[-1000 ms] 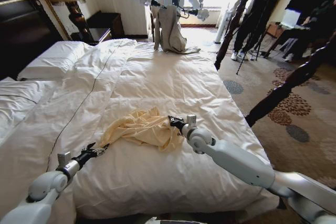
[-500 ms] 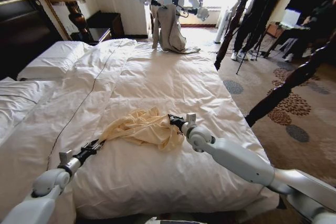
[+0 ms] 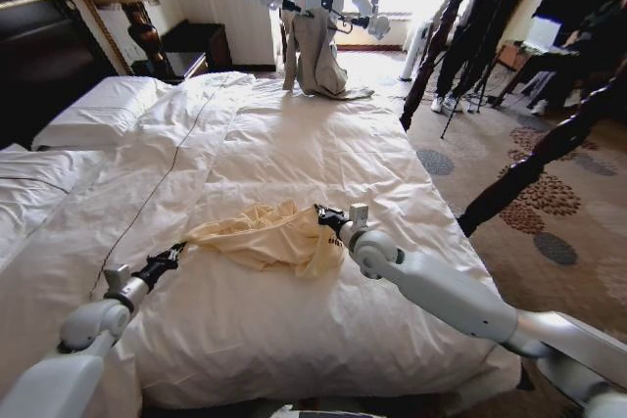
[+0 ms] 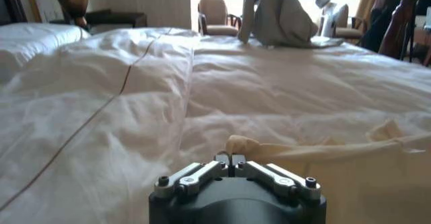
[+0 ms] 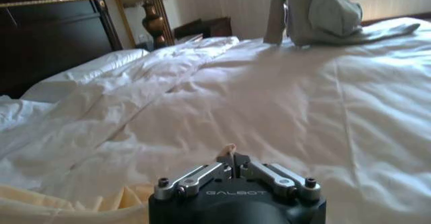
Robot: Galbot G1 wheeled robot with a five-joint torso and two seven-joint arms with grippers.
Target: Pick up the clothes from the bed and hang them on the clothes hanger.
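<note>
While both arms reach in from the lower corners of the head view, the clothes [image 3: 263,234] lie at the centre of that frame: one pale butter-yellow shirt of thin soft fabric, crumpled into a low wrinkled heap on the white quilted duvet of the bed [image 3: 323,144]. One strip of the cloth is drawn out flat toward the lower left, ending at the left gripper [image 3: 178,252]. In the left wrist view that gripper [image 4: 231,159] has its fingers pressed together on a folded yellow edge, with the rest of the shirt [image 4: 350,158] spreading across the lower right of the frame. The right gripper [image 3: 321,212] sits at the heap's right edge, touching the fabric. In the right wrist view its fingers [image 5: 232,163] are clenched on a small peak of pale cloth, and more yellow folds [image 5: 60,204] show in the lower left corner.
</note>
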